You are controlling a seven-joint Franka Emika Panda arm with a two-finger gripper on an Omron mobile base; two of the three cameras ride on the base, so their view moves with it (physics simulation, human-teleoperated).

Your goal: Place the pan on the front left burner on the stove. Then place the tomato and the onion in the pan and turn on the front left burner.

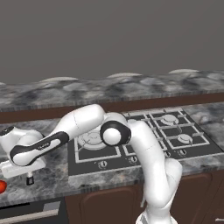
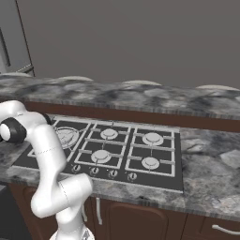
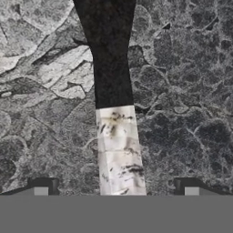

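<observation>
Hand view looks straight down on the pan: its thin black handle runs up the middle, and the pale grey tip lies between the two spread fingertips, which stand well apart on either side and grip nothing. Left base view has the hand low over the marbled tabletop at its front edge, left of the stove. A red tomato sits just beyond. The front left burner is bare.
</observation>
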